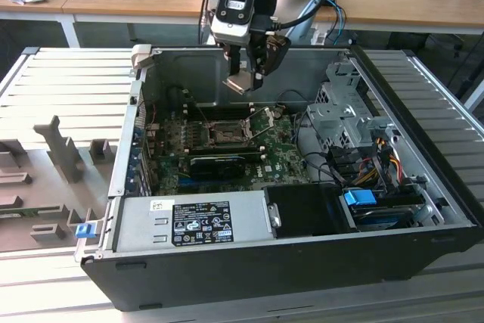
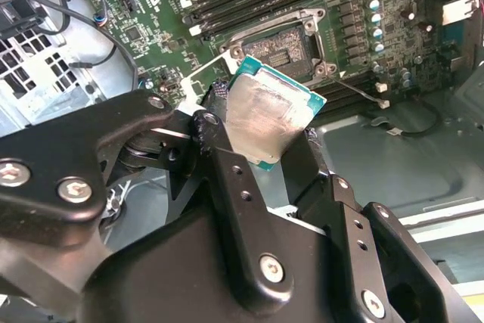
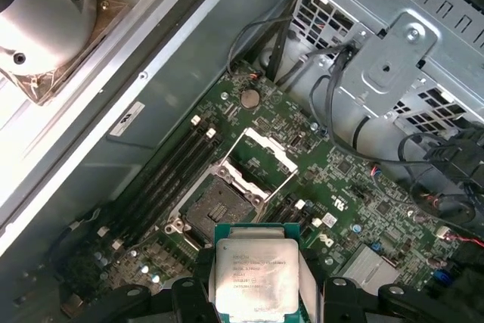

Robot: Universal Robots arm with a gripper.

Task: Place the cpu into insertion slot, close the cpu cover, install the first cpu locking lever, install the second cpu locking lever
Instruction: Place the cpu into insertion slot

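Silver-faced cpu (image 2: 268, 122) sits pinched between your gripper (image 1: 253, 75) fingers, upper centre of the exterior view, above the insertion slot (image 1: 224, 132).

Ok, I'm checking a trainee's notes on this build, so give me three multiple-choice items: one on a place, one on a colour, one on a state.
1. Where is the cpu? A: seated in the insertion slot. B: in the gripper, above the motherboard. C: on the floor.
2. What colour is the motherboard? A: green. B: red. C: white.
3. How is the cpu cover? A: shut over the slot. B: taken off. C: swung open.
1 B: the gripper clamps it clear of the slot in both wrist views. 2 A: green shows around the slot. 3 C: its frame stands raised beside the bare slot.
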